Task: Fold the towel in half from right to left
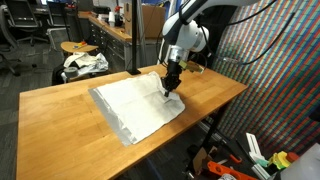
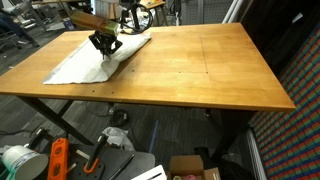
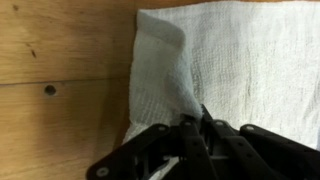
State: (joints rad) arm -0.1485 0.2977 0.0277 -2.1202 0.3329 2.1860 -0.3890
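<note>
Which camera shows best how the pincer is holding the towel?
The wrist view: the pincer is shut on a raised pleat of the towel, seen close up. Both exterior views show most of the towel on the table, but the grip itself is too small to make out.
</note>
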